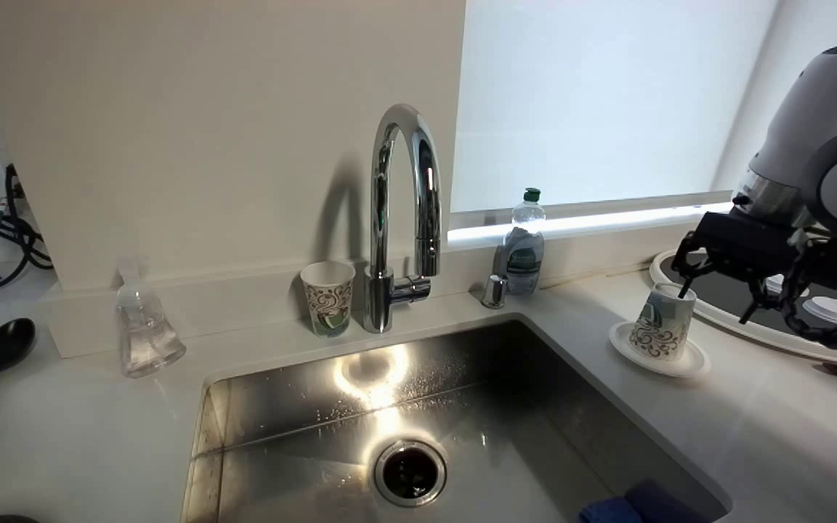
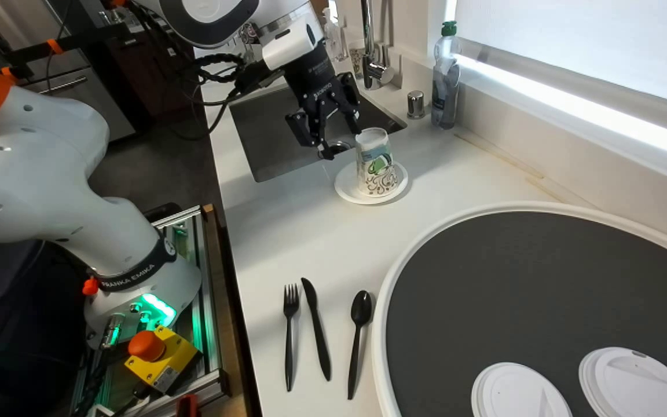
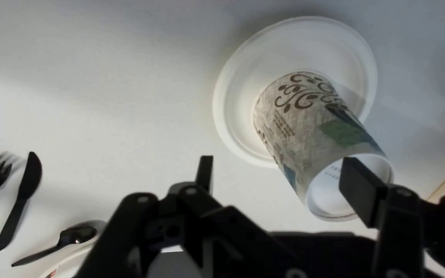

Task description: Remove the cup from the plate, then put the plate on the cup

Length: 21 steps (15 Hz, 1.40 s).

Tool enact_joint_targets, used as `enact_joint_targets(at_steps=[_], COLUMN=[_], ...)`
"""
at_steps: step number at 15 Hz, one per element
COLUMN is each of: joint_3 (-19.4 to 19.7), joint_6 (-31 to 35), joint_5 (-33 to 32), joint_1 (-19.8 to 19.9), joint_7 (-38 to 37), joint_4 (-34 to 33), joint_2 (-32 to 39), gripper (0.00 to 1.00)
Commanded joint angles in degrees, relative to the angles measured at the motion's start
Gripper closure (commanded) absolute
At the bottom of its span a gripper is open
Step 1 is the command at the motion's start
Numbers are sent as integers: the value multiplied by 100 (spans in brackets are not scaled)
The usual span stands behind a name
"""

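We locate the cup (image 3: 315,135), patterned and handleless, base up on the plate (image 3: 307,50) — its mouth faces down and is hidden. We read the gripper (image 3: 281,175) as unloaded: its jaws stand wide apart and hold nothing. In the wrist view one finger (image 3: 361,193) overlaps the cup's upper end; we cannot tell whether they touch. We count two cups in all: the second cup (image 1: 329,298) stands mouth up beside the faucet (image 1: 378,301) and is partly hidden in an exterior view. We count one fork (image 2: 291,301), one knife (image 2: 317,332) and one small spoon (image 2: 361,310) beside the round tray (image 2: 519,301); two white lids (image 2: 629,379) lie on it, cut off by the view's edge, as is the tray. We count one large black spoon (image 1: 3,349), cropped, and one blue item (image 1: 609,512) in the sink (image 1: 302,465) — too cropped to identify.
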State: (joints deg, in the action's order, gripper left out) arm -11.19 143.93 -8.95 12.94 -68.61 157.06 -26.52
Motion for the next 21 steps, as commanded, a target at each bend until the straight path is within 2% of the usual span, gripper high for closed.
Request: enact_joint_targets(at_steps=[1,4,10,11,12,13,14,15,19,21], joint_3=[-47,-74,-117,-123,-131,-138,-141,-139,-142,-134], joint_6=[221,219,388,421,451,475,486,484,496,507], joint_5=[-190,-251,-403,-417,-431,-445,-464,-476,-550,-582], joint_1=[49,56,60,63,69,74,77,76,78,71], joint_7=[-270,-333,-474,-485,-492,-502,-521,-543,-658,-729], joint_4=[66,58,-28,-41,-52,-62,-72,-79,-102,-116], joint_2=[56,132,320,332,340,347,356,365,410,454], gripper=[0,0,53,60,60,26,30,29,2,0])
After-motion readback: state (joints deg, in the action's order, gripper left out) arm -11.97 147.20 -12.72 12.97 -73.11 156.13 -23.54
